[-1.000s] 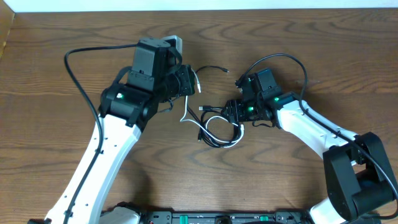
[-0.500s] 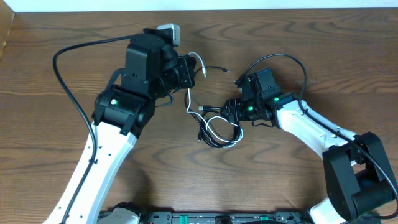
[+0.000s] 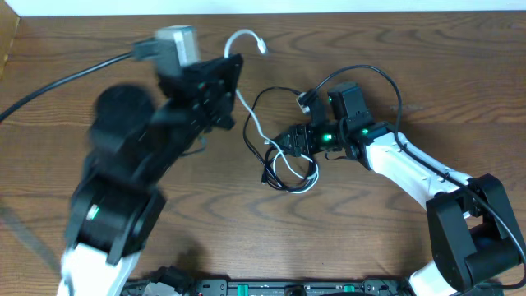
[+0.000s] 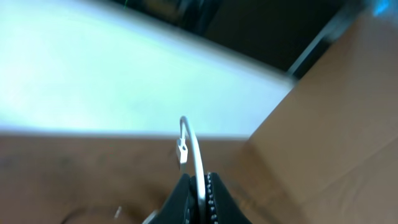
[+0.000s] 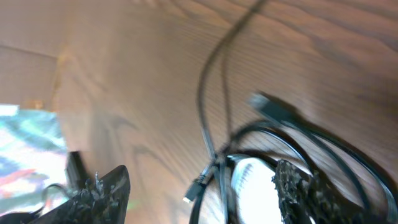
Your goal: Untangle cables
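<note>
Overhead, the white cable (image 3: 243,32) is seen clamped in the closed left gripper (image 4: 199,182), with its plug end arched up close to the far edge of the table (image 3: 460,49). Its other end is buried among the black cables (image 3: 265,175), knotted near mid-table. The right gripper (image 3: 296,144) is held with its fingers spread apart over that knot. Bare wood is left in front of the knot and along the right edge.

Overhead camera: fixed above, facing straight down, far enough back to take in the whole tabletop (image 3: 460,99). Left wrist camera: close behind my left claw (image 4: 199,182), tilted upward, picture blurred. Right wrist camera: low over the wood, looking past my right claw (image 5: 202,186). It shares the cable tangle (image 5: 252,180) with overhead.
</note>
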`<act>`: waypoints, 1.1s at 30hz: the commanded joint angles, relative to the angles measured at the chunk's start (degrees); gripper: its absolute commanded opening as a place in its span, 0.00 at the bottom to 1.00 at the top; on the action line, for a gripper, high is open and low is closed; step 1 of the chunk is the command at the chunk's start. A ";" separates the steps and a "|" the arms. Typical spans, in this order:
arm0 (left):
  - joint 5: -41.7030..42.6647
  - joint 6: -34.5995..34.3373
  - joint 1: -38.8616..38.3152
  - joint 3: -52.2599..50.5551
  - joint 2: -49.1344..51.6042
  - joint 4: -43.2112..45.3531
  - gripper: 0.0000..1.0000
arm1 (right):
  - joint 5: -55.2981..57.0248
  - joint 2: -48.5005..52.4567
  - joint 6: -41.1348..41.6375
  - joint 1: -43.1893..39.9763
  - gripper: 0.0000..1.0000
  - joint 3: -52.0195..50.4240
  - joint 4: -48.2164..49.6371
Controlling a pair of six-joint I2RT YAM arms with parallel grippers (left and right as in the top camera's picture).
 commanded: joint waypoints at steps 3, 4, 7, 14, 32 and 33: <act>-5.22 -1.03 0.26 1.16 -7.54 8.24 0.07 | -12.02 0.07 -2.38 -1.49 0.70 1.03 4.48; -6.54 -1.68 0.24 1.16 -8.28 9.62 0.08 | -12.92 0.07 -2.82 -1.97 0.70 1.20 4.46; -9.27 -2.08 0.24 1.16 -9.62 13.20 0.08 | -13.51 0.07 -2.78 -3.61 0.69 1.55 4.46; -13.31 -2.47 0.24 1.16 -9.22 14.86 0.08 | -11.72 0.07 -0.13 -5.77 0.63 1.57 -0.52; -13.92 -4.44 0.26 1.44 -5.27 13.88 0.08 | 5.51 8.81 21.70 13.27 0.54 1.57 -1.99; -13.92 -4.44 0.26 1.46 -5.31 13.88 0.08 | 4.94 10.01 21.70 13.64 0.54 1.57 -0.76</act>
